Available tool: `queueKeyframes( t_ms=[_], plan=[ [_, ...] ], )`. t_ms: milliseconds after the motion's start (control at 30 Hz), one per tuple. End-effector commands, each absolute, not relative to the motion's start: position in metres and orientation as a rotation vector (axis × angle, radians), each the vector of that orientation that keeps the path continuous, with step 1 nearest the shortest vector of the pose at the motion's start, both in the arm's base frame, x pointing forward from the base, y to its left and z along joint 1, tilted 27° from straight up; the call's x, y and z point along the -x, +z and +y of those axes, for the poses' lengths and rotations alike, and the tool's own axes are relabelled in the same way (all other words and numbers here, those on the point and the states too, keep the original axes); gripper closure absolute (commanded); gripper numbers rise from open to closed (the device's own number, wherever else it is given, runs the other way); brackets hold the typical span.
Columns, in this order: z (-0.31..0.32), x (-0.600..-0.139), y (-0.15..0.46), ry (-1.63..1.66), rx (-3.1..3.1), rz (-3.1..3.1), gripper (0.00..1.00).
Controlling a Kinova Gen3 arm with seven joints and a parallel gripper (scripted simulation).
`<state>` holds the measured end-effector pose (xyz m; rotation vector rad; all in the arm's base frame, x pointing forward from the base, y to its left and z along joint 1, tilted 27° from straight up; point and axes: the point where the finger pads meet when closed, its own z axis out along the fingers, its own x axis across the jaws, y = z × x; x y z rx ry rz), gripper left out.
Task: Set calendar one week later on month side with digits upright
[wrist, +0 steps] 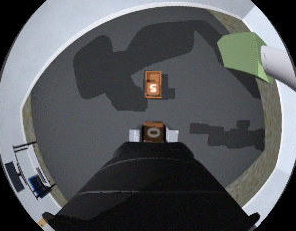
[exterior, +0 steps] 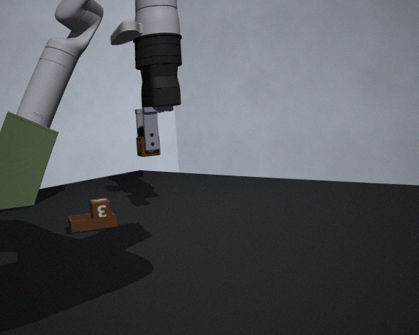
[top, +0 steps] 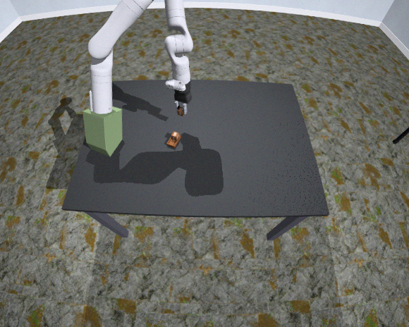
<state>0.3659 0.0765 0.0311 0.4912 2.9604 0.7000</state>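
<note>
The brown tray [top: 170,145] [exterior: 84,226] [wrist: 153,76] lies flat on the table. One brown cube [top: 175,135] [exterior: 100,209] [wrist: 153,88] stands in one end of it; the other end is empty. That cube shows an upside-down 3 towards the exterior camera, and its top bears what looks like a 5. My gripper [top: 181,111] [exterior: 145,145] [wrist: 153,130] is shut on the other brown cube [top: 180,113] [exterior: 141,149] [wrist: 153,131], high above the table behind the tray in the top view. A 0 faces the wrist camera. Its other digits are hidden or unreadable, and so is the month's name.
The dark table [top: 254,141] [exterior: 275,235] [wrist: 59,119] carries the green arm base block [top: 103,130] [exterior: 22,162] [wrist: 244,54], left of the tray in the top view. Arm shadows fall around the tray. The table's far edge lies beyond the gripper in the top view.
</note>
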Motion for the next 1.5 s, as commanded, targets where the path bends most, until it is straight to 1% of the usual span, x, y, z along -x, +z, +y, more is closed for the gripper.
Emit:
queueKeyframes(
  t_ms=[0,600,1467],
  plan=[
    [0.076,-0.366,0.032,0.700,-0.492,2.959,0.43],
    [0.080,-0.367,0.025,0.701,-0.492,2.959,0.43],
    [0.113,-0.379,-0.044,0.700,-0.492,2.959,0.43]
  ],
)
